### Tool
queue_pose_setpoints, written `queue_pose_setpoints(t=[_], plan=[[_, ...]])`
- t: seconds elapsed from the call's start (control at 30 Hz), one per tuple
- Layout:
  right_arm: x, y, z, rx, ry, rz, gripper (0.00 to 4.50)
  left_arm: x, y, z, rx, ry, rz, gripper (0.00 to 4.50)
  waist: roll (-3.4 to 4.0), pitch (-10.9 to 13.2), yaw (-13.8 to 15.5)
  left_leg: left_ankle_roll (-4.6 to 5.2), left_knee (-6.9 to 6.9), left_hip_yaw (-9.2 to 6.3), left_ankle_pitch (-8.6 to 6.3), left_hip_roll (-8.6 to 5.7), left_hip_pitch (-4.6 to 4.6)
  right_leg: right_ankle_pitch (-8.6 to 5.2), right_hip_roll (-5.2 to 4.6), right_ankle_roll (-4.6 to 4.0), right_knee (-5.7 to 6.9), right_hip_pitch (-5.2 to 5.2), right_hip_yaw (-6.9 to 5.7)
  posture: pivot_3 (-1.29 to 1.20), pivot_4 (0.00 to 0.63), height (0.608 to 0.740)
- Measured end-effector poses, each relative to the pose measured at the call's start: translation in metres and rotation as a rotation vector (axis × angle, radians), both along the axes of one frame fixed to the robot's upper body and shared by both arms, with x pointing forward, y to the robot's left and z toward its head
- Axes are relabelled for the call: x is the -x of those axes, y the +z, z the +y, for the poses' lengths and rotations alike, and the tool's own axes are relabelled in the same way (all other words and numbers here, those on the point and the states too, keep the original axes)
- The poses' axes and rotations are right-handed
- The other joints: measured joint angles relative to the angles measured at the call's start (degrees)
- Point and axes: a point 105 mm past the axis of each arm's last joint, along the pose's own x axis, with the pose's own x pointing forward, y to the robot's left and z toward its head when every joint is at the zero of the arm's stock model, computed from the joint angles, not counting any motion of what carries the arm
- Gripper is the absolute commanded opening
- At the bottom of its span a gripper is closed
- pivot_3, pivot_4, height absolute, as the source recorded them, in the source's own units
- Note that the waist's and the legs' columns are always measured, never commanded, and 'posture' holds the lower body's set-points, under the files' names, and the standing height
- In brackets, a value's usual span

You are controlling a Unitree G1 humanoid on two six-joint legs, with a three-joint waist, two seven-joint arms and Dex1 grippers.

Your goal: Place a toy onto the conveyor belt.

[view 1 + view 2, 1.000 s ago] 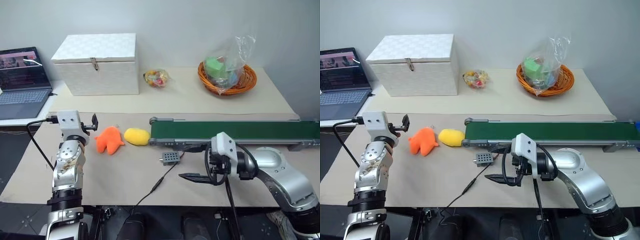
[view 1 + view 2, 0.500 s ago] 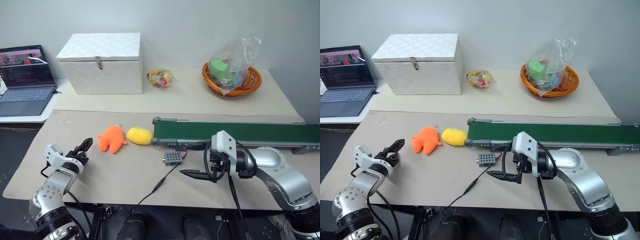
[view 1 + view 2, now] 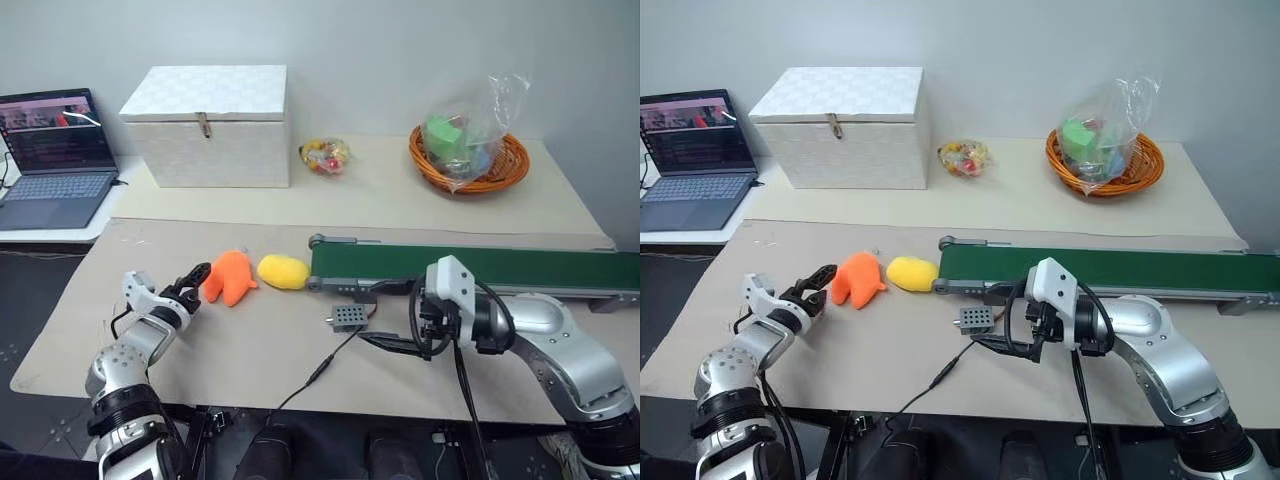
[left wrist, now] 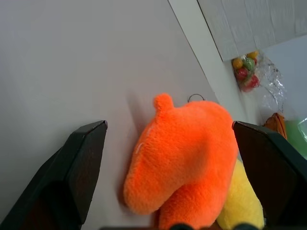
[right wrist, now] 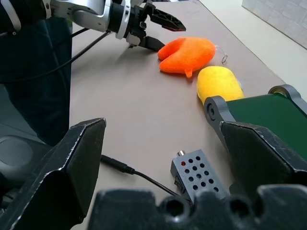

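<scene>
Just right of the spread left claw (image 3: 193,283), the toy (image 3: 229,277) lies on the bench (image 3: 260,350), left of the conveyor belt (image 3: 480,266); the right claw (image 5: 158,143), also spread, sits farther off.

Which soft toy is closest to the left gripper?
The orange toy. The open left gripper is right beside it; the yellow toy lies beyond, next to the belt.

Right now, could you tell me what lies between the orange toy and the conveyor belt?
The yellow plush toy lies between the orange toy and the conveyor belt's near end roller, as the left eye view shows.
</scene>
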Motion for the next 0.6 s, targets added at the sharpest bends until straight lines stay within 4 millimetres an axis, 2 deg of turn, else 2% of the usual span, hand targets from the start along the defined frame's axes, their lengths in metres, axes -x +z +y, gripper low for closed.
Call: queue_pose_setpoints(t=[0.27, 0.3, 0.33, 0.37, 0.4, 0.43, 0.47, 0.53, 0.6], plan=[[-0.002, 0.002, -0.001, -0.014, -0.020, -0.011, 4.50, -0.003, -0.001, -0.016, -0.007, -0.037, -0.001, 4.48, 0.01, 0.0, 0.8, 0.00, 0.00, -0.06, 0.00, -0.03, -0.05, 0.00, 0.00, 0.00, -0.07, 0.04, -0.01, 0.00, 0.150, 0.740], [-0.003, 0.002, -0.001, -0.016, -0.022, -0.012, 4.50, -0.003, -0.001, -0.016, -0.008, -0.037, -0.001, 4.23, 0.01, 0.0, 0.8, 0.00, 0.00, -0.06, 0.00, -0.03, -0.05, 0.00, 0.00, 0.00, -0.06, 0.04, -0.01, 0.00, 0.150, 0.740], [-0.003, 0.003, -0.001, -0.017, -0.024, -0.012, 4.50, -0.003, 0.000, -0.016, -0.009, -0.037, -0.001, 4.23, 0.01, 0.0, 0.8, 0.00, 0.00, -0.06, 0.00, -0.03, -0.05, 0.00, 0.00, 0.00, -0.06, 0.04, -0.01, 0.00, 0.150, 0.740], [-0.003, 0.003, -0.001, -0.017, -0.025, -0.013, 4.50, -0.003, -0.001, -0.018, -0.004, -0.040, 0.000, 3.70, 0.01, 0.0, 0.7, 0.00, 0.00, -0.06, 0.00, -0.03, -0.05, 0.00, 0.00, 0.00, -0.06, 0.04, -0.01, 0.00, 0.150, 0.740], [-0.003, 0.003, -0.001, -0.017, -0.026, -0.013, 4.50, -0.003, -0.002, -0.020, 0.001, -0.047, 0.004, 3.58, 0.01, 0.0, 0.6, 0.00, 0.00, -0.06, 0.00, -0.02, -0.05, 0.00, 0.00, 0.01, -0.06, 0.04, -0.01, 0.00, 0.150, 0.740], [-0.003, 0.002, -0.001, -0.016, -0.028, -0.013, 4.50, -0.003, -0.004, -0.022, 0.006, -0.054, 0.010, 3.11, 0.00, 0.0, 0.5, 0.00, 0.00, -0.06, 0.00, -0.02, -0.06, 0.00, 0.00, 0.01, -0.06, 0.02, -0.01, 0.00, 0.150, 0.740], [-0.003, 0.002, -0.001, -0.016, -0.029, -0.013, 4.50, -0.003, -0.005, -0.022, 0.009, -0.057, 0.014, 2.85, 0.00, 0.0, 0.4, 0.00, 0.00, -0.06, 0.00, -0.02, -0.07, 0.00, 0.00, 0.01, -0.06, 0.00, -0.01, 0.00, 0.150, 0.740], [-0.004, 0.002, -0.001, -0.018, -0.034, -0.010, 4.50, -0.002, -0.008, -0.027, 0.015, -0.072, 0.025, 2.06, -0.01, 0.0, 0.2, 0.00, 0.00, -0.06, 0.00, -0.02, -0.10, 0.00, 0.00, 0.01, -0.07, -0.02, -0.01, 0.00, 0.150, 0.740], [-0.006, 0.001, -0.002, -0.019, -0.042, -0.005, 4.50, -0.003, -0.008, -0.028, 0.014, -0.078, 0.026, 2.06, -0.01, 0.0, 0.0, 0.00, 0.00, -0.06, 0.00, -0.02, -0.11, 0.00, 0.00, 0.00, -0.06, -0.03, -0.01, 0.00, 0.150, 0.740]])
